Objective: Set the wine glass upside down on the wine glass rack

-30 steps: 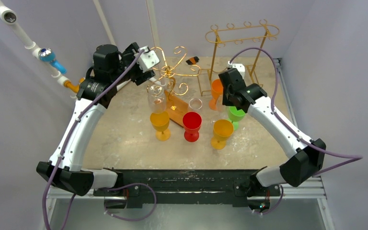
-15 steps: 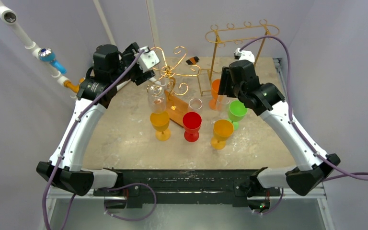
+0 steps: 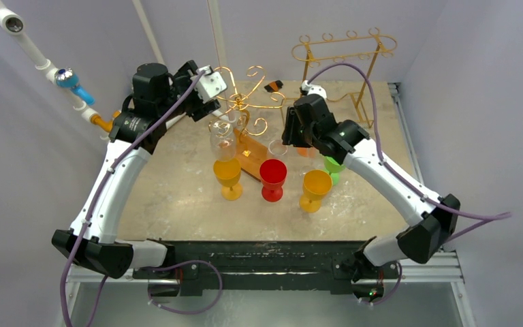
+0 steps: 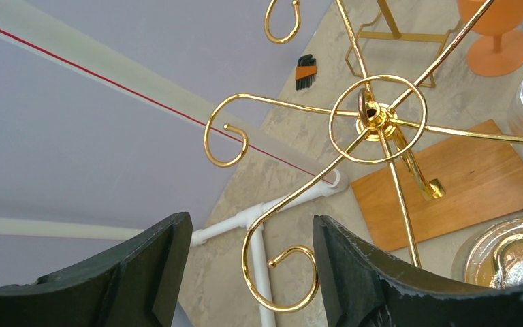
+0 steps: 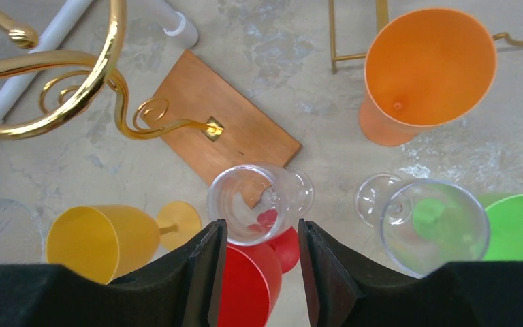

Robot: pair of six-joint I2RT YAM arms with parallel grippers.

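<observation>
My right fingers (image 5: 204, 272) hang parted and empty over the clear wine glass (image 5: 255, 203), which stands upright on the desk (image 5: 279, 61) against the wooden base (image 5: 225, 116) of the gold rack (image 4: 374, 119), evidently aligned for a grasp, while my left fingers (image 4: 143, 266) hover spread and empty beside that rack.

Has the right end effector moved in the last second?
Yes. The right end effector swung left in the top view, away from the green glass.

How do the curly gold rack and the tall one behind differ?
The curly rack fans spiral arms from one central post on a wooden base; the tall rack is a straight-railed frame on wire legs. The curly rack stands left, the tall rack back right. Both are gold metal.
</observation>
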